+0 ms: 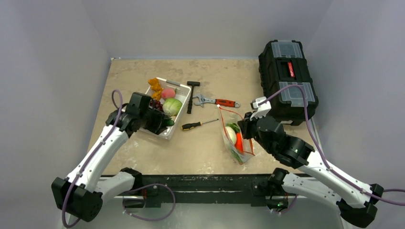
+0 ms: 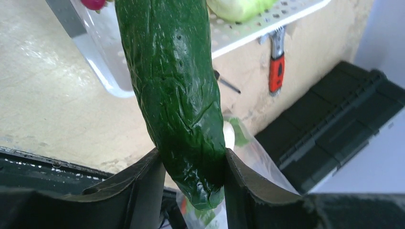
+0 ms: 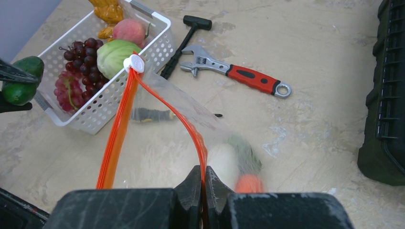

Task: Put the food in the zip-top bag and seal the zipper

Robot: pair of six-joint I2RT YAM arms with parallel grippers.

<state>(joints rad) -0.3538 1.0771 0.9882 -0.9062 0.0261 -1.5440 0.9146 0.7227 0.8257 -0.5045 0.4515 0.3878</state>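
Note:
My left gripper [image 2: 191, 164] is shut on a dark green cucumber [image 2: 174, 90] and holds it above the near corner of the white basket [image 1: 184, 93]. The cucumber also shows in the right wrist view [image 3: 21, 81]. My right gripper [image 3: 203, 179] is shut on the red-orange zipper [image 3: 191, 131] of the clear zip-top bag [image 1: 236, 143], holding its mouth open. A white radish [image 1: 231, 135] and an orange carrot [image 1: 239, 141] lie inside the bag. Purple grapes [image 3: 83, 59], a green cabbage [image 3: 114, 56], a pink peach [image 3: 128, 31] and orange bits [image 3: 109, 12] lie in the basket.
A red-handled wrench [image 1: 217, 101], a black hammer [image 1: 192, 95] and a screwdriver [image 1: 198, 125] lie between basket and bag. A black toolbox [image 1: 286, 78] stands at the back right. Grey walls close in the table on three sides.

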